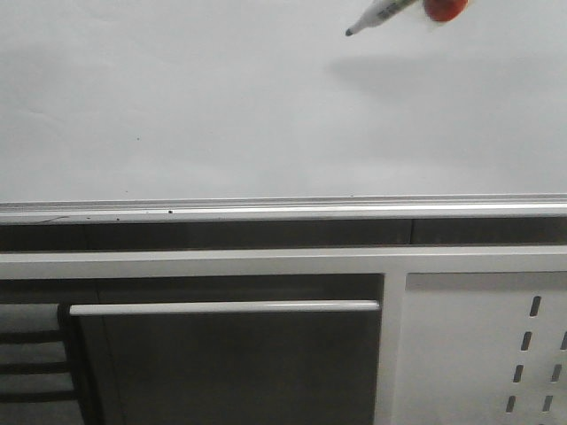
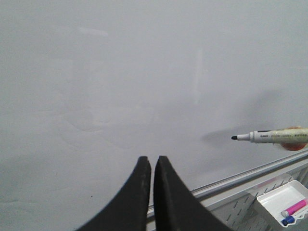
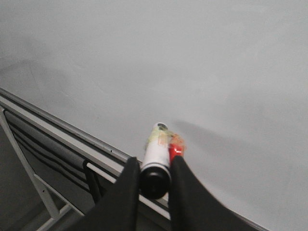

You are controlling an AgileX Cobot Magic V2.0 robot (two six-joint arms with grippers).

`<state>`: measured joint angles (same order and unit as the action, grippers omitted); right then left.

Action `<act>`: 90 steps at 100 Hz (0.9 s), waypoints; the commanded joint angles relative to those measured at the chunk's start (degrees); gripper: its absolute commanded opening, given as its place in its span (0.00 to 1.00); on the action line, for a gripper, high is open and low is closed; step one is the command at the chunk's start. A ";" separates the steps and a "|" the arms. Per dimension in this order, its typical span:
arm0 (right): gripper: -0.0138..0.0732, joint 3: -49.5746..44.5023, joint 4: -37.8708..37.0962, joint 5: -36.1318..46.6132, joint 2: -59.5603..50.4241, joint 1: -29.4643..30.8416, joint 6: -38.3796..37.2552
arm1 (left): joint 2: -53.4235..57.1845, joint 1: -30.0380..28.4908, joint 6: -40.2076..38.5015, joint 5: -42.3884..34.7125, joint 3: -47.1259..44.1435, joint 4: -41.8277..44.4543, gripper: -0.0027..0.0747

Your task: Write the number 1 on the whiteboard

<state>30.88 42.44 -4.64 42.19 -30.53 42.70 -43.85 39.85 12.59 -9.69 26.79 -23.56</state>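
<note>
While the whiteboard shows no number 1 yet, the right gripper jaws clamp the marker at one o'clock, its tip seemingly off the surface; left gripper jaws are closed, empty.

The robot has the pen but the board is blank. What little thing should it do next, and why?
Probably push the marker forward until its black tip meets the whiteboard. The right tool is shut on the marker, the tip points at the board, and its shadow lies apart from it, so it looks not yet touching. No stroke shows. The left tool is shut and holds nothing.
</note>
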 commanded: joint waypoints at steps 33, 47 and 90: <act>0.11 5.23 -2.61 8.52 9.16 -0.13 0.56 | 0.32 -0.16 -0.01 -8.15 1.48 -0.32 0.01; 0.11 5.38 -2.85 10.83 13.14 -0.13 0.56 | 0.32 -0.16 0.08 -8.15 1.48 -0.20 0.01; 0.11 6.00 -3.66 -7.04 11.45 -0.36 0.56 | -0.04 -0.16 0.19 -6.45 1.48 1.10 0.01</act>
<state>34.49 39.21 -9.71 57.40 -30.75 42.82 -43.76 39.80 12.66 -13.11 26.79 -23.83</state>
